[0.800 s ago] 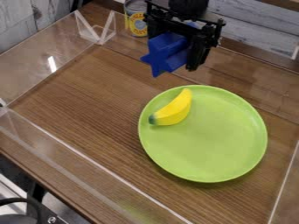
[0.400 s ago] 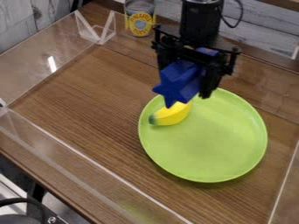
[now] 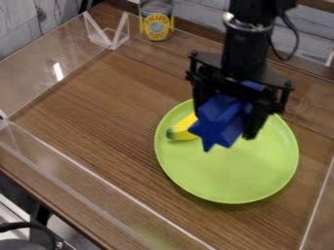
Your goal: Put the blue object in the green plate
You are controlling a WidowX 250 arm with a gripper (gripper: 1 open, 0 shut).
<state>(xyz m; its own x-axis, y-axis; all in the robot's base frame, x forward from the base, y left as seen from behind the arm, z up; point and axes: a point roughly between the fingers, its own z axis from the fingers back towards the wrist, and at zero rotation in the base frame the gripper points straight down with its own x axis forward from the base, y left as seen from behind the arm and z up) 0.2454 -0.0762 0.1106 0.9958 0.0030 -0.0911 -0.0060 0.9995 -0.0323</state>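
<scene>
The blue object (image 3: 220, 121) is a royal-blue angular block held between my gripper's fingers. My gripper (image 3: 232, 109) is shut on it and hangs over the middle of the green plate (image 3: 248, 166), a little above its surface. The plate is a large round lime-green dish on the wooden table. A yellow toy banana (image 3: 185, 127) lies on the plate's left part, mostly hidden behind the blue block.
Clear plastic walls (image 3: 39, 146) border the wooden table on the left and front. A yellow-labelled can (image 3: 155, 21) stands at the back. A clear plastic stand (image 3: 104, 31) sits at the back left.
My gripper has moved right and toward the front with the blue block, from behind the plate's far edge to over the plate's middle, and has come lower.
</scene>
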